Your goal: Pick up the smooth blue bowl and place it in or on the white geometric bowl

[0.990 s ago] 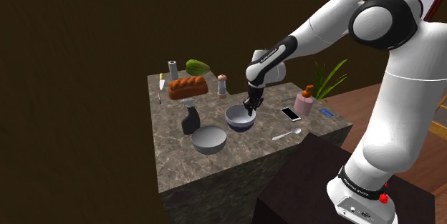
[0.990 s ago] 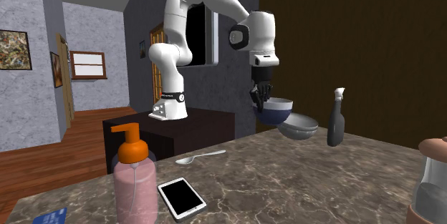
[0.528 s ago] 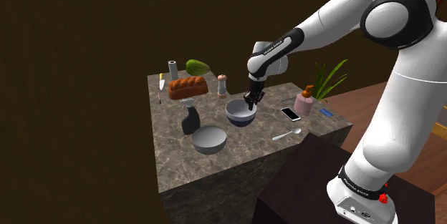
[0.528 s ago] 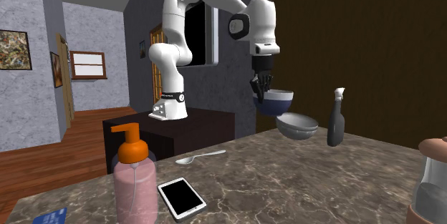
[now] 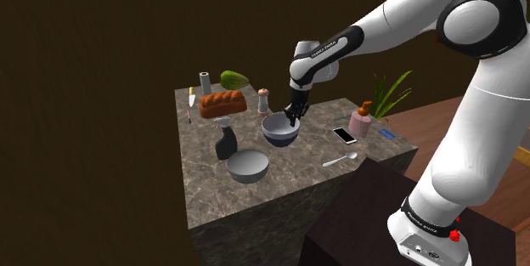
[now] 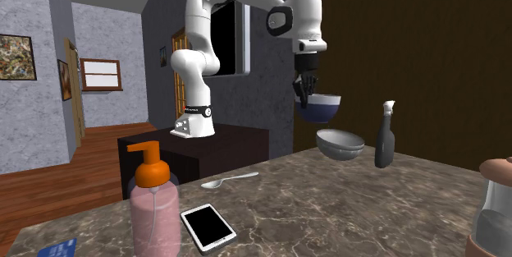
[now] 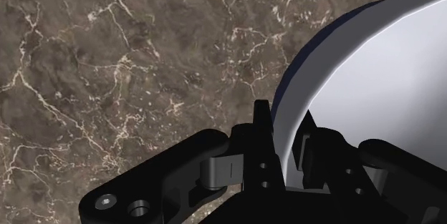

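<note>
Over marble counter [image 5: 297, 171], pinched blue bowl [image 5: 280, 130] by its rim in gripper [image 5: 292, 118], held clear of the surface, grey bowl [image 5: 247, 166] lying lower, toward the shoulder view's left.

A dark marble counter [image 5: 289, 175] is carrying everything. A grey bowl [image 5: 247, 166] is sitting on it, and a dark spray bottle [image 5: 226, 142] is standing just beside the bowl. A bread loaf [image 5: 222, 103], a knife [image 5: 190, 103] and a shaker [image 5: 263, 100] are resting further back. Toward the shoulder view's right, a spoon [image 5: 339, 161] and a phone [image 5: 345, 135] are lying, and a pink soap dispenser [image 5: 360, 121] is standing.
</note>
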You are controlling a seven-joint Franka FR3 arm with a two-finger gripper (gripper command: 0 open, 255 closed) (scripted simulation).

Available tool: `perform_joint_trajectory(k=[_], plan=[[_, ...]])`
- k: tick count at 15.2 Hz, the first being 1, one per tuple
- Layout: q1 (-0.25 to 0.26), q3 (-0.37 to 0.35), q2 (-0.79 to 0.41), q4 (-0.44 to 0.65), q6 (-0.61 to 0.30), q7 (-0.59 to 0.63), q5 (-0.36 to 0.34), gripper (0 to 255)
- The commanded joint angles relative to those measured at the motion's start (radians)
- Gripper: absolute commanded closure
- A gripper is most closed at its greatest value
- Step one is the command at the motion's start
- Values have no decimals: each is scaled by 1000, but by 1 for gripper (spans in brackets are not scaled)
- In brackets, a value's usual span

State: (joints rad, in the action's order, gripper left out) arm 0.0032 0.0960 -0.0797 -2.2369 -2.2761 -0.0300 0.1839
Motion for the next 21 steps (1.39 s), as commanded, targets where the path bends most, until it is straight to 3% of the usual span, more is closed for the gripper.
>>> perform_joint_trajectory(k=[1,10,21], plan=[[25,-21,-10,26,9,50,-1,255],[137,-106,-120,220,65,265,-17,255],[137,-110,-206,177,-63,241,0,255]])
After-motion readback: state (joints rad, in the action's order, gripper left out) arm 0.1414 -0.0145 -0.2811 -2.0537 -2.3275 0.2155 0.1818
